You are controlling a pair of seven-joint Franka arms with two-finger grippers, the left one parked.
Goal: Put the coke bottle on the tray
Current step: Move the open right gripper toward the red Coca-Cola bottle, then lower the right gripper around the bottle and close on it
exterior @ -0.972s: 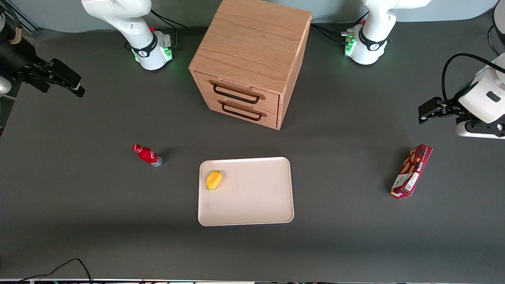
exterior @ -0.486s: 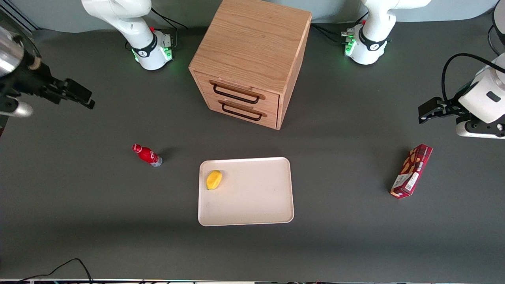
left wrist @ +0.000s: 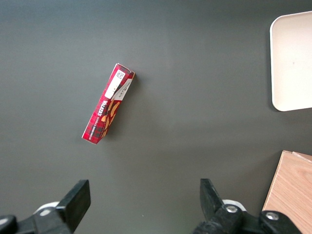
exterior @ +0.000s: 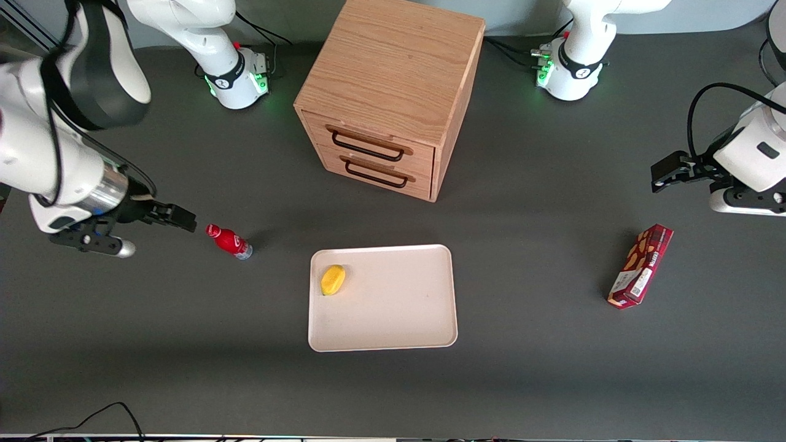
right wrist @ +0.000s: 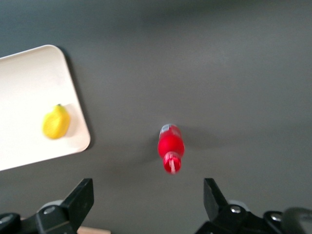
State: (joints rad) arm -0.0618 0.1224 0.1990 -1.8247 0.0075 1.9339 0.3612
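Observation:
The small red coke bottle stands on the dark table beside the cream-white tray, toward the working arm's end. It also shows in the right wrist view, upright, with the tray beside it. My right gripper hangs above the table, much higher than the bottle's cap, apart from it. Its fingers are spread wide and hold nothing.
A yellow lemon-like piece lies on the tray near its edge toward the bottle. A wooden two-drawer cabinet stands farther from the camera than the tray. A maroon snack box lies toward the parked arm's end.
My right arm has swung in from the table's edge, down and toward the bottle; the gripper is still much higher than its cap. Bottle, tray and box have not moved.

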